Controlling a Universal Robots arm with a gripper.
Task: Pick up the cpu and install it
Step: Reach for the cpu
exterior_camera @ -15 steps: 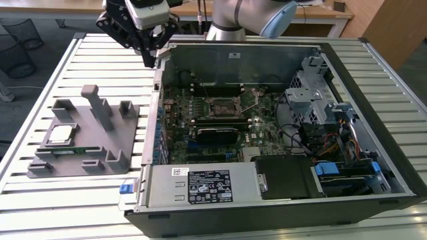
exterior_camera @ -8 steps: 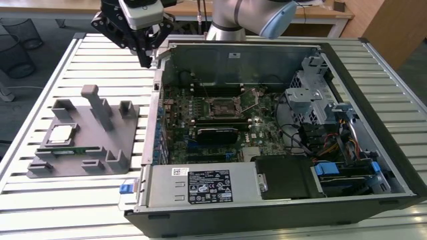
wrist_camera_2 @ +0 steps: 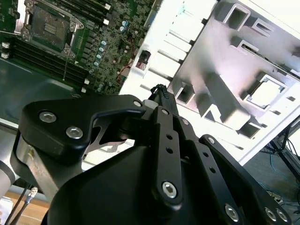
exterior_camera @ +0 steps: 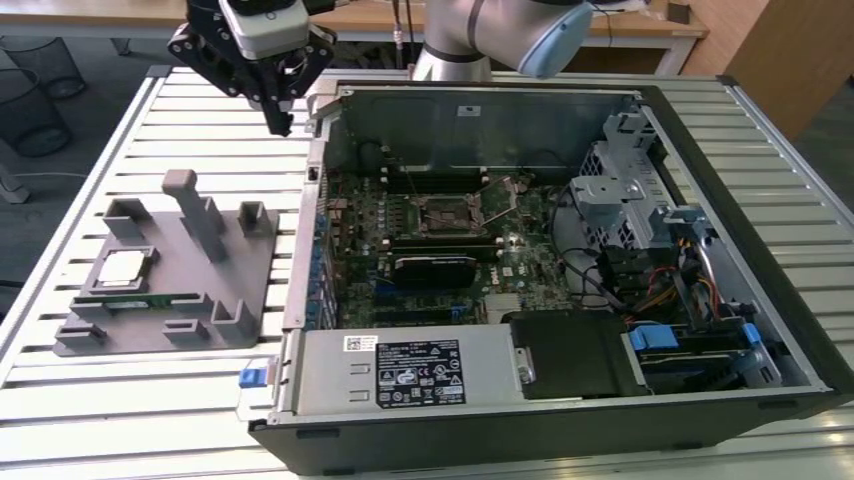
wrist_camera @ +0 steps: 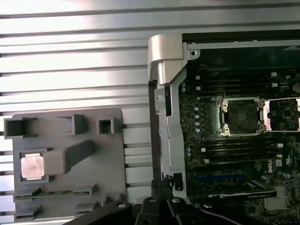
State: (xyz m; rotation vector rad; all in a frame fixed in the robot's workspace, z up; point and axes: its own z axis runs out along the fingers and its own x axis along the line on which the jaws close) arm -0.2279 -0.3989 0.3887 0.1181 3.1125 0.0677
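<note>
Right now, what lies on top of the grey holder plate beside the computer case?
The cpu rests in a square pocket of the grey holder plate, and a green memory stick lies in a slot. What is beneath the cpu is covered.

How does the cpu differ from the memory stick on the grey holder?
The cpu is square with a silver metal top; the memory stick is long, narrow and green. The cpu lies flat in a square pocket; the memory stick sits in a narrow slot beside it. Both sit in the grey holder.

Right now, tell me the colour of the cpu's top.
Silver-grey cpu, best in the exterior view.
</note>
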